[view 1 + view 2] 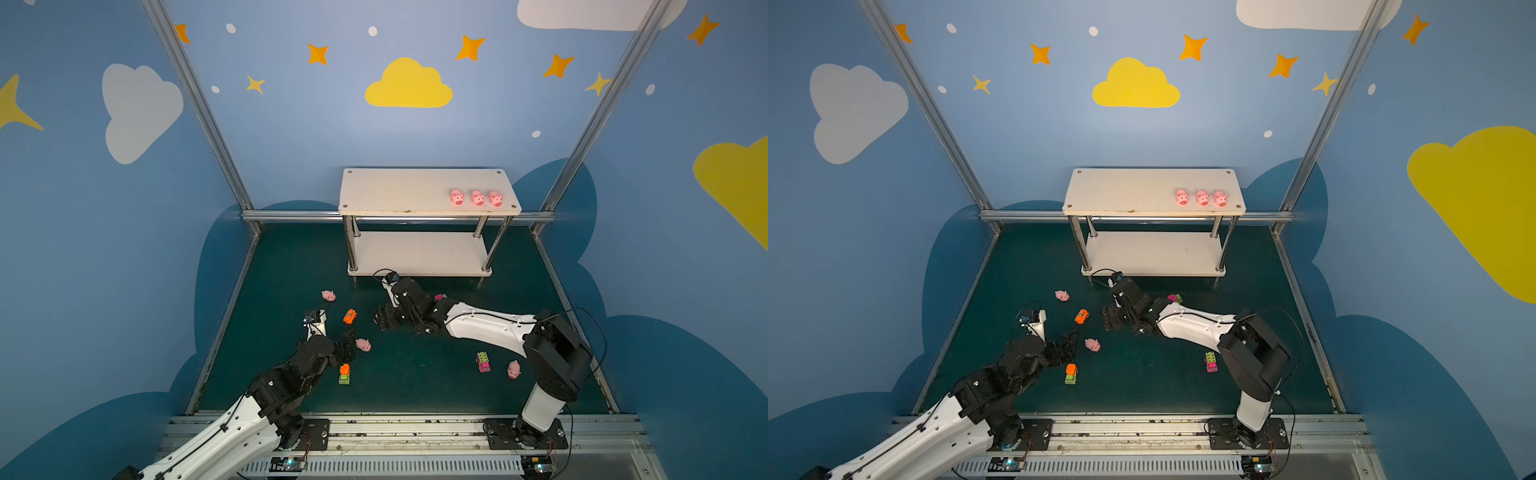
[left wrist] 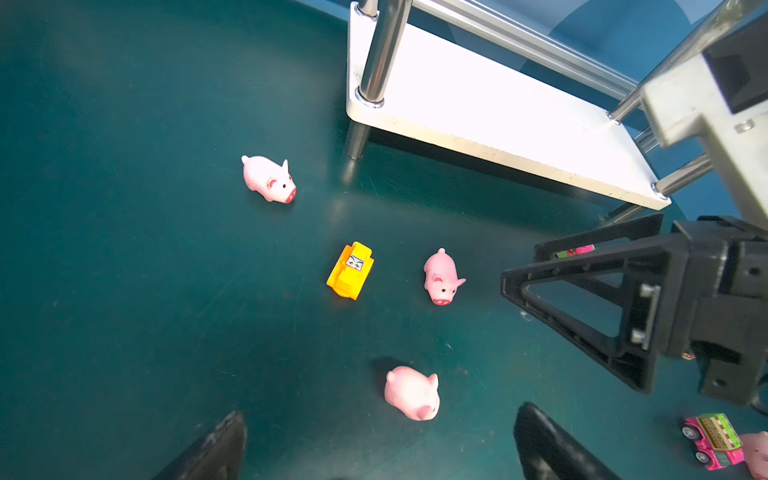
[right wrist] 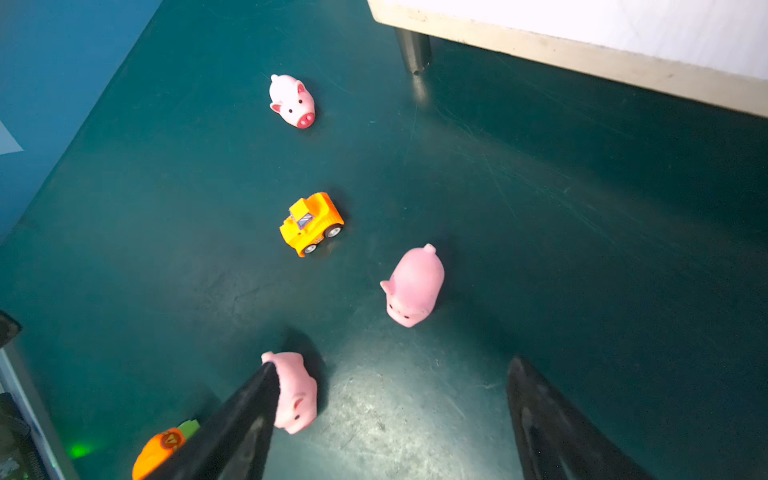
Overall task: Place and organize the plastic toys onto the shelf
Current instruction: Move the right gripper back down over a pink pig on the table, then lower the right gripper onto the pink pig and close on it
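As left gripper [image 1: 349, 345] gapes, right gripper [image 1: 378, 319] spread, both empty

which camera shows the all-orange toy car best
Right wrist view: the orange car is large, sharp, two wheels visible. The left wrist view shows the car from above, no wheels; in both top views the car is tiny.

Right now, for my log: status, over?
Left gripper, right gripper open, empty. Three pigs on shelf top; other toys on mat. Nothing blocks shelf top.
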Motion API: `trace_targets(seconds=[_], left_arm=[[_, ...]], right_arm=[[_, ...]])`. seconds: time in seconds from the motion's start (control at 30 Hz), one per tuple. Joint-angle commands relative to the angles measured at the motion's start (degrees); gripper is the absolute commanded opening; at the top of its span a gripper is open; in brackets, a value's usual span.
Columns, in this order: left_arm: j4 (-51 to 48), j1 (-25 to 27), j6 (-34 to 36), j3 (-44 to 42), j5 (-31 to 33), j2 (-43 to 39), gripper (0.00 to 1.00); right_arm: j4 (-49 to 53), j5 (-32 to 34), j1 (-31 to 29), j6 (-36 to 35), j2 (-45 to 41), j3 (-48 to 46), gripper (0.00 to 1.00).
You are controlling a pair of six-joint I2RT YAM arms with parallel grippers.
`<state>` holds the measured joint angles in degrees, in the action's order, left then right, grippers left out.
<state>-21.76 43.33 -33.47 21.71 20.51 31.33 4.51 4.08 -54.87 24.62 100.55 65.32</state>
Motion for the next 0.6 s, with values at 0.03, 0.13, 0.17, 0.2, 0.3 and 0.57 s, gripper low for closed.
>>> trace_targets(seconds=[0.03, 0.13, 0.17, 0.2, 0.3, 0.57], left_arm=[[-1.94, -0.35, 0.14, -0.09, 1.69, -0.79, 1.0], [-2.47, -0.51, 0.25, -0.18, 2.49, -1.68, 1.0], [-2.44, -0.53, 0.2, -0.18, 2.6, -1.94, 1.0], [-2.46, -0.61, 0.17, -0.18, 2.59, -2.23, 1.0], [-1.99, -0.79, 0.15, -0.26, 2.69, -2.42, 1.0], [-1.89, -1.23, -0.87, 0.09, 2.0, -1.21, 1.0]], right_arm=[[0.47, 1.5, -0.58, -0.35, 2.37, 2.24, 0.84], [1.37, 2.09, -0.76, -0.47, 3.44, 3.3, 0.84], [1.46, 1.94, -0.77, -0.57, 3.64, 3.52, 0.84], [1.3, 1.57, -0.86, -0.73, 3.77, 3.62, 0.84], [1.02, 1.54, -1.12, -0.94, 4.2, 3.76, 0.84], [-0.01, 1.37, -1.24, -0.15, 4.51, 3.41, 0.84]])
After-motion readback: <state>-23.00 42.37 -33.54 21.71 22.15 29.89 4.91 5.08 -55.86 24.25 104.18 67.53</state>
